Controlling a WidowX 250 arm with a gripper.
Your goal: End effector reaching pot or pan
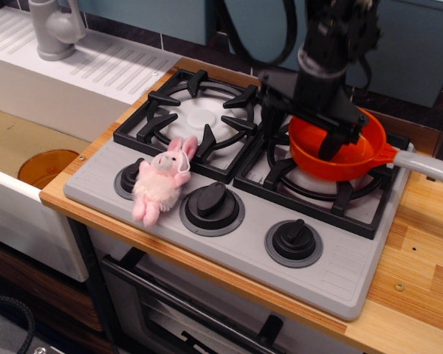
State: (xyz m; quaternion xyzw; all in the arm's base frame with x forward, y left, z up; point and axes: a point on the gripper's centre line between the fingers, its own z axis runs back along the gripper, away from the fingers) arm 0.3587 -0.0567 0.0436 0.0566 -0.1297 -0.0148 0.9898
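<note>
The bright orange toy saucepan (pixel 347 158) sits on the right burner grate, its light-grey handle (pixel 428 167) pointing right. My black gripper (pixel 300 130) hangs over the pan's left side, open. Its left prong (pixel 270 121) is outside the rim, over the grate. Its right prong (pixel 330 140) reaches down inside the pan. The crossbar and dark wrist hide the pan's rear left rim. Whether a prong touches the pan cannot be told.
A pink plush bunny (pixel 161 181) lies at the stove's front left by the knobs. The left burner grate (pixel 196 118) is bare. An amber-orange bowl (pixel 46 165) sits in the sink at far left. A grey faucet (pixel 55 28) stands at the back left.
</note>
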